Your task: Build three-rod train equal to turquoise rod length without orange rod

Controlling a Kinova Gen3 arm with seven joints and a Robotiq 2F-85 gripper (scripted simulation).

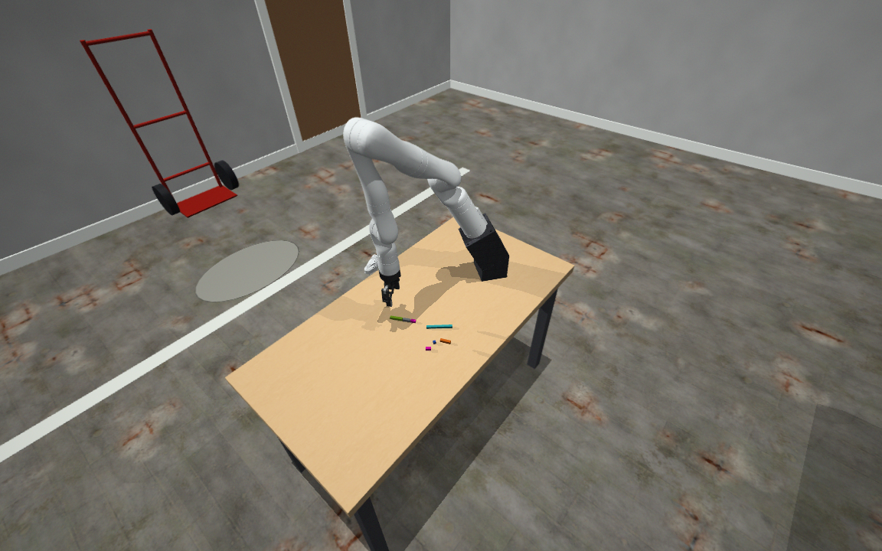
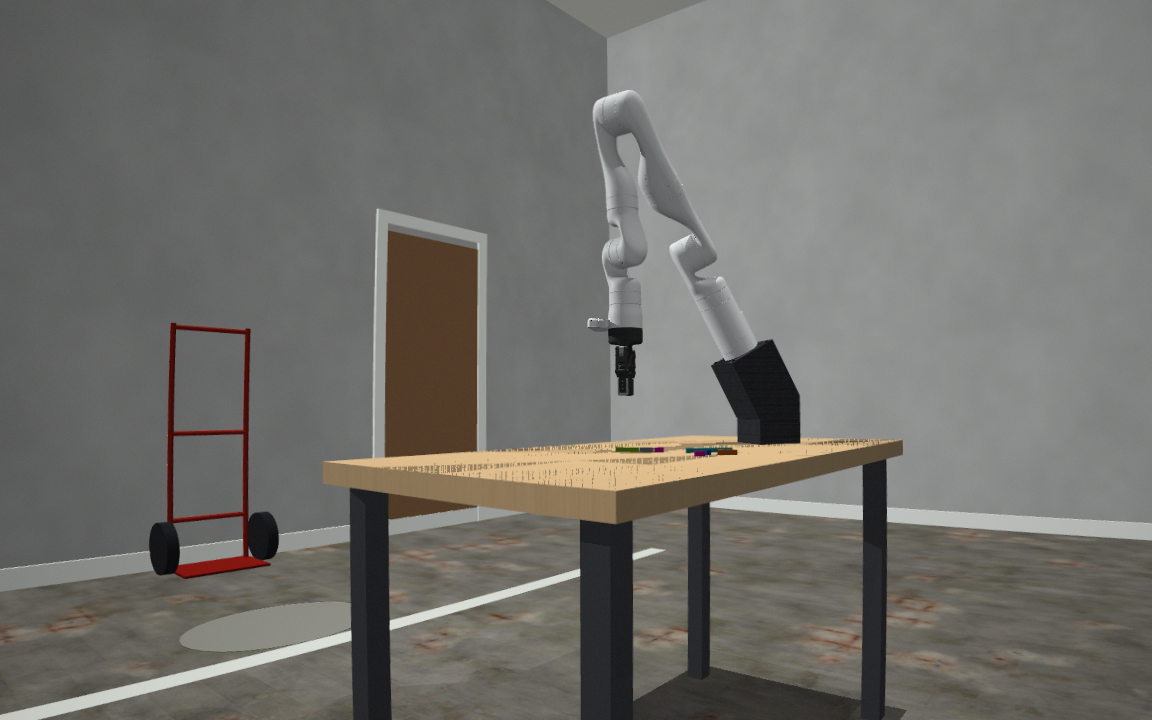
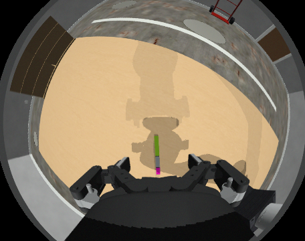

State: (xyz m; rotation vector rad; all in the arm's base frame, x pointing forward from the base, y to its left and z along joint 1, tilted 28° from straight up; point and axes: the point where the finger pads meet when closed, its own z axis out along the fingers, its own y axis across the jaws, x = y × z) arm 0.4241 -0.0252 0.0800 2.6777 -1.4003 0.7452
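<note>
A lime rod (image 1: 396,317) (image 2: 627,449) (image 3: 156,145), a grey rod (image 1: 407,320) (image 3: 157,161) and a magenta rod (image 1: 413,321) (image 2: 659,449) (image 3: 158,171) lie flat on the table, end to end in what looks like one line. Any small gaps are too fine to tell. The turquoise rod (image 1: 439,327) lies apart, to their right in the top view. My gripper (image 1: 387,301) (image 2: 625,392) (image 3: 158,162) is open and empty, above the line of three rods. In the wrist view the three rods show between the fingers, down on the table.
An orange rod (image 1: 445,340) (image 2: 727,452), a small blue rod (image 1: 434,341) and a second magenta rod (image 1: 427,348) (image 2: 699,453) lie apart, nearer the table's front edge than the turquoise rod. The black arm base (image 1: 488,255) (image 2: 763,394) stands at the table's far end.
</note>
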